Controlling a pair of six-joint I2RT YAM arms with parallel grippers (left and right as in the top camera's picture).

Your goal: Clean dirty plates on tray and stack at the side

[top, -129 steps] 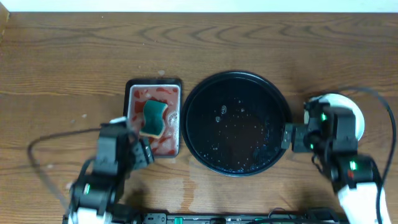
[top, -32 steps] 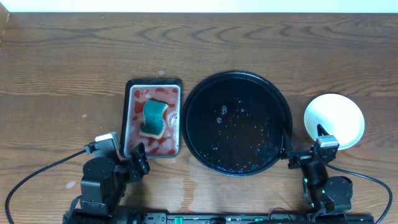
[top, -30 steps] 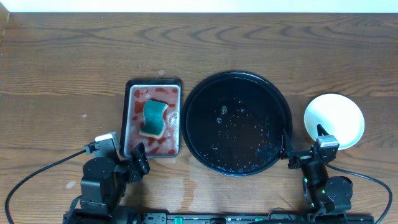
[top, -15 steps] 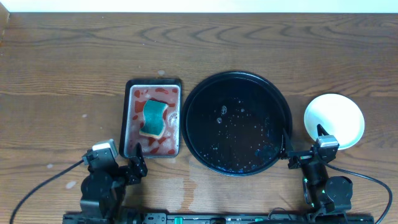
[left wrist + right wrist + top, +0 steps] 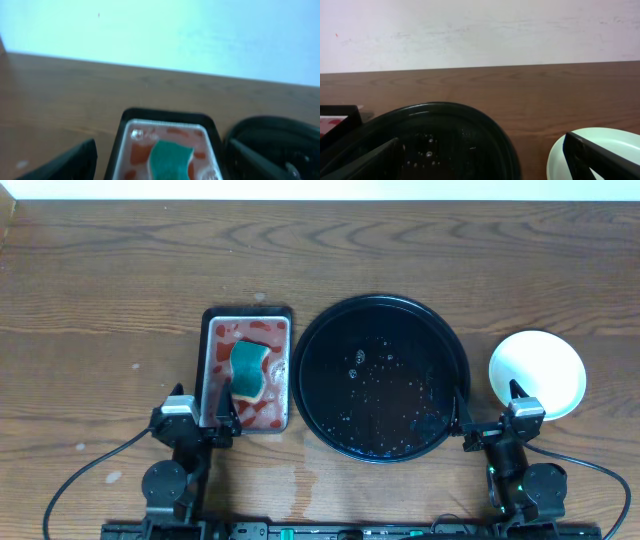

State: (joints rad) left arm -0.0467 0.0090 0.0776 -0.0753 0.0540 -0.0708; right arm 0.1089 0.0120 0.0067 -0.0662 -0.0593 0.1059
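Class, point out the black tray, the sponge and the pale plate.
black tray point(image 5: 385, 405): overhead view, bare floor of the tray.
sponge point(image 5: 247, 370): overhead view, its green top.
pale plate point(image 5: 540, 365): overhead view, middle of its face.

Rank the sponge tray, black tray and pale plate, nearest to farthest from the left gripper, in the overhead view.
1. Sponge tray, directly ahead of the left gripper.
2. Black tray, centre.
3. Pale plate, far right.

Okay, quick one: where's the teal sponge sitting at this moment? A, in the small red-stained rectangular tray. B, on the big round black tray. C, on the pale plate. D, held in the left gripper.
A: the teal sponge lies in the small red-stained rectangular tray, left of the round black tray.
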